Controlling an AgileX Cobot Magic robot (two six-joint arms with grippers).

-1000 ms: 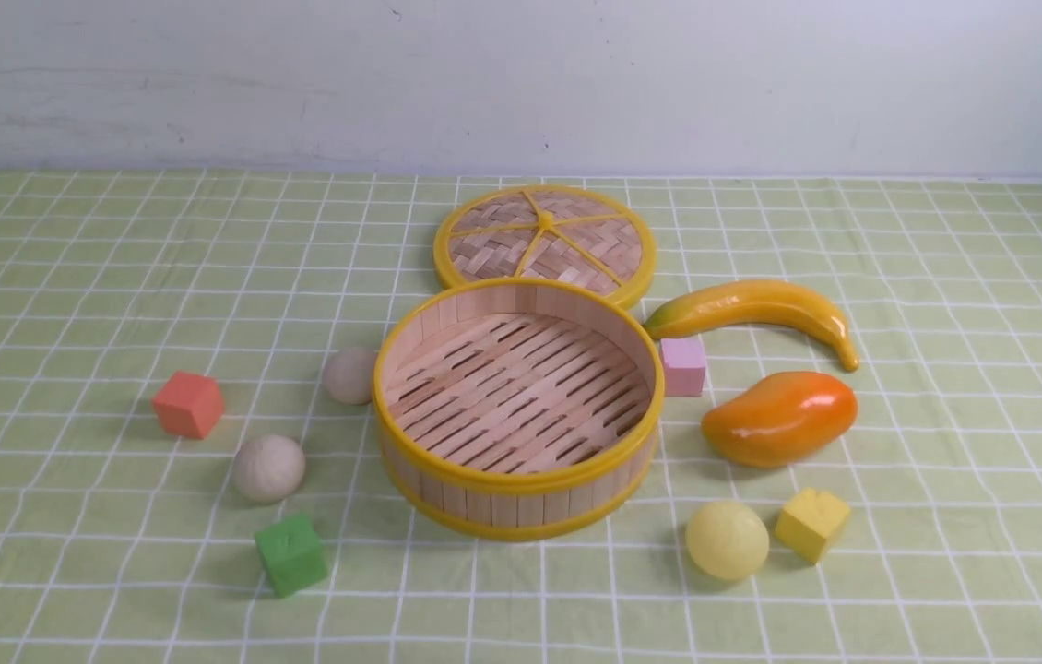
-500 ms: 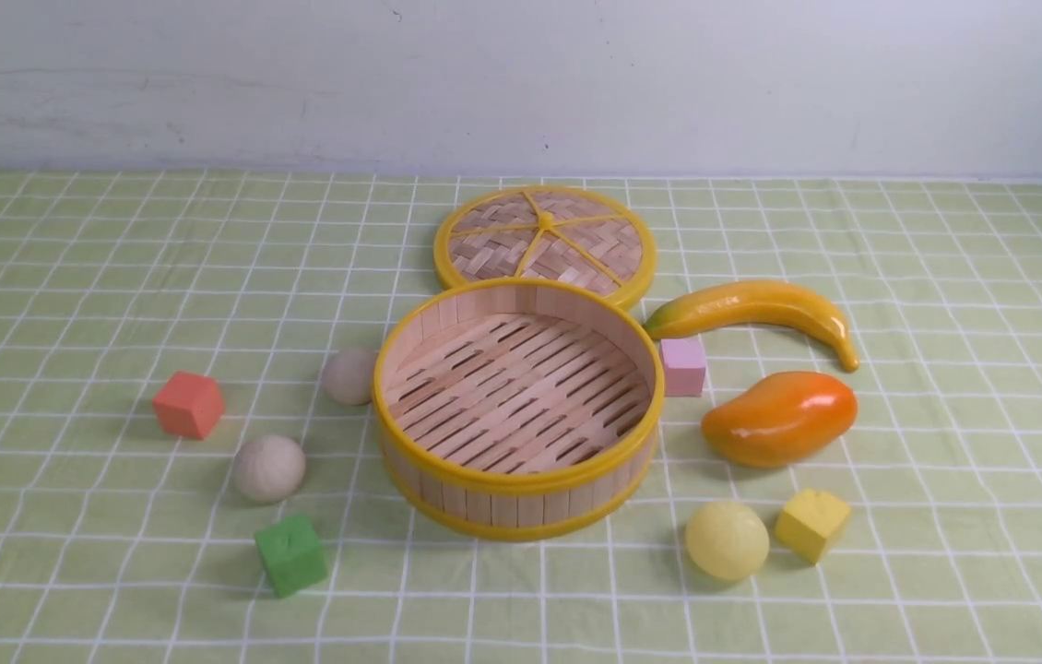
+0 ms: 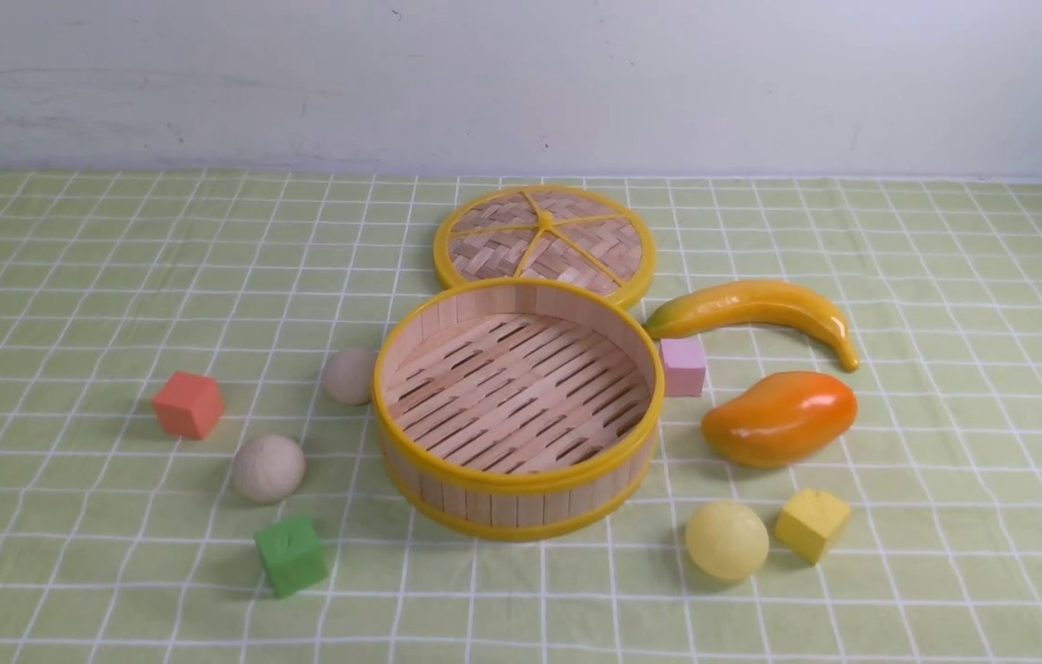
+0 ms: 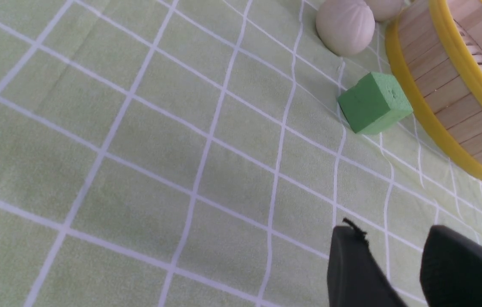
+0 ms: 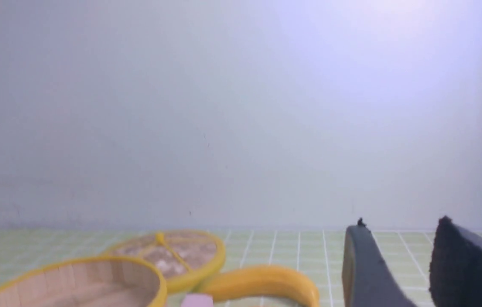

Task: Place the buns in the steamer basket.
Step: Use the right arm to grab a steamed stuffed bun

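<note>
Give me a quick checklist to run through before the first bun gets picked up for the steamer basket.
1. Empty steamer basket, open on top: ok.
2. The lid lies off, behind the basket: ok.
3. Uncovered near beige bun, far beige bun and yellow bun, all on the cloth: ok.
4. The left gripper has its jaws apart, nothing between: ok.
5. The right gripper likewise: ok.
6. The green cube stands apart from the near beige bun: ok.
</note>
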